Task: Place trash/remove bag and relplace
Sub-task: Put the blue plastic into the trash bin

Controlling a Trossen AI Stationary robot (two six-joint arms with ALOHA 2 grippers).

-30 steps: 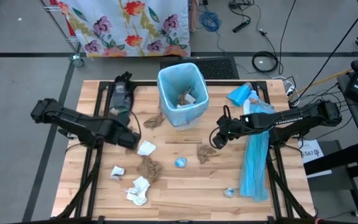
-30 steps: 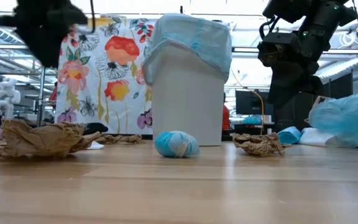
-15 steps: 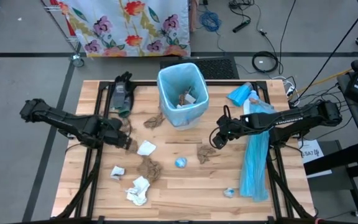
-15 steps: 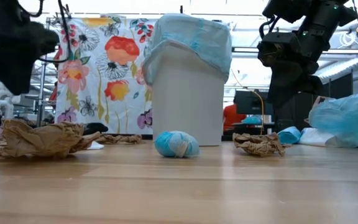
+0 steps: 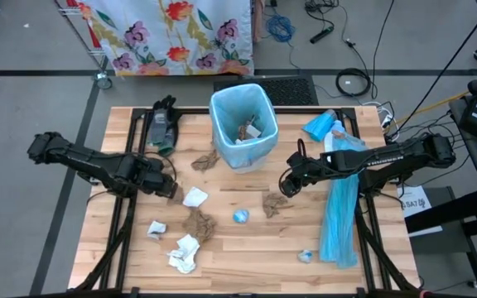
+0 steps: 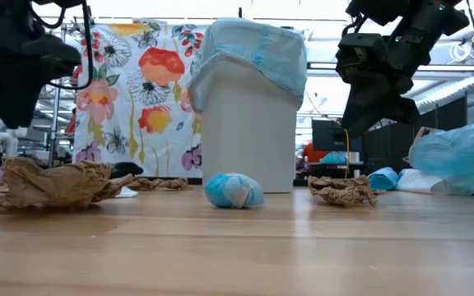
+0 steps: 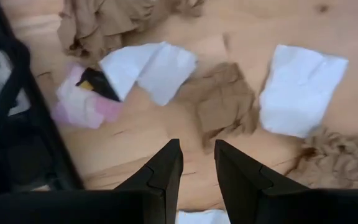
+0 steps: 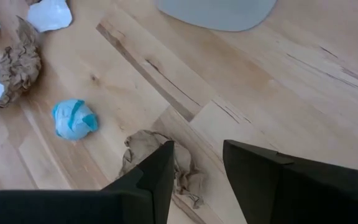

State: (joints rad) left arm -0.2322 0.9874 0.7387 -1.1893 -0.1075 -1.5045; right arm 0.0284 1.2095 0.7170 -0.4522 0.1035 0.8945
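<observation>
A white bin [image 5: 243, 124] lined with a light-blue bag stands at the table's far middle, with some trash inside. More trash lies loose on the wood: a white tissue [image 5: 195, 197], a brown wad [image 5: 197, 223], white wads [image 5: 183, 252], a blue-white ball [image 5: 241, 216] and another brown wad [image 5: 272, 204]. My left gripper [image 7: 197, 163] is open and points down over a flat brown paper scrap [image 7: 222, 102], left of the white tissue [image 7: 300, 87]. My right gripper [image 8: 197, 168] is open, slanting down just above the brown wad [image 8: 163, 168], without touching it.
A long light-blue plastic strip [image 5: 338, 215] lies along the table's right side, with a blue bundle [image 5: 320, 126] at its far end. A dark object [image 5: 162, 124] sits at the far left. A brown wad [image 5: 205, 160] lies by the bin's base. A flowered cloth [image 5: 172, 33] hangs behind the table.
My left gripper has come down toward the table and drawn a little toward the left edge, tipping until it points straight down; it stays open. The trash and the bin have not moved.
</observation>
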